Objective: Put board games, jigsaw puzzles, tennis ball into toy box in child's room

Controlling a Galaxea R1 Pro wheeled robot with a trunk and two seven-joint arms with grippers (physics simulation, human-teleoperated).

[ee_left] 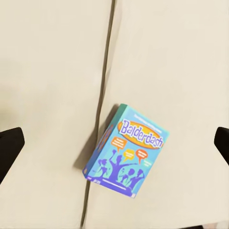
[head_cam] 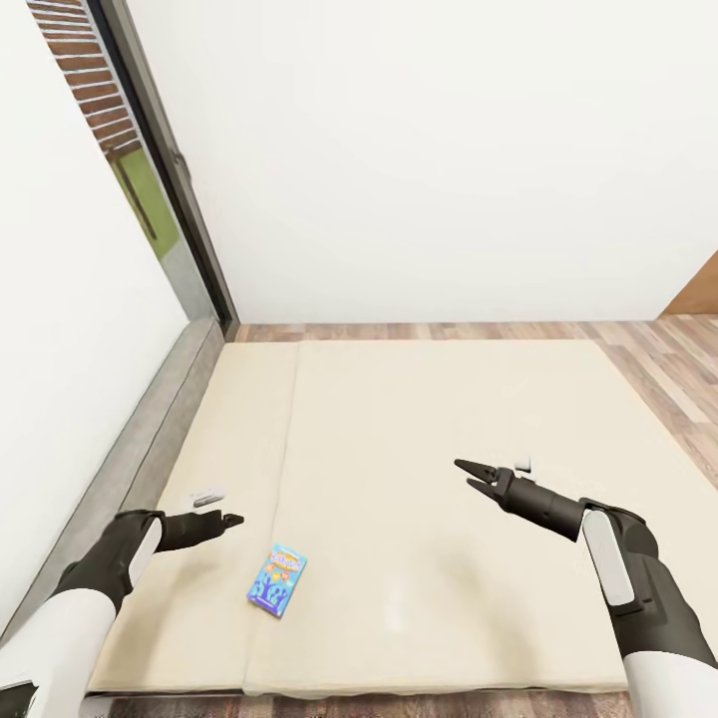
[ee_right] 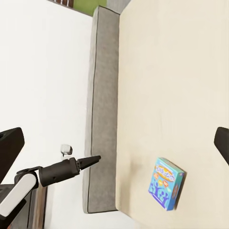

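A blue Balderdash board game box (head_cam: pixel 276 580) lies flat on the cream bed (head_cam: pixel 429 419), close to the front edge and just right of the mattress seam. My left gripper (head_cam: pixel 225 521) hovers above the bed to the left of and a little beyond the box. It is open, and its dark fingers (ee_left: pixel 9 148) stand far apart on either side of the box (ee_left: pixel 128 151) below. My right gripper (head_cam: pixel 469 474) hangs open over the middle of the bed, well right of the box (ee_right: pixel 168 183), with nothing between its fingers (ee_right: pixel 9 145).
A grey padded bed frame (head_cam: pixel 165 429) runs along the left side against a white wall. A glass door (head_cam: pixel 150 189) stands at the upper left. Wood floor (head_cam: pixel 668 369) shows beyond and right of the bed. My left arm (ee_right: pixel 62 169) reaches over the frame.
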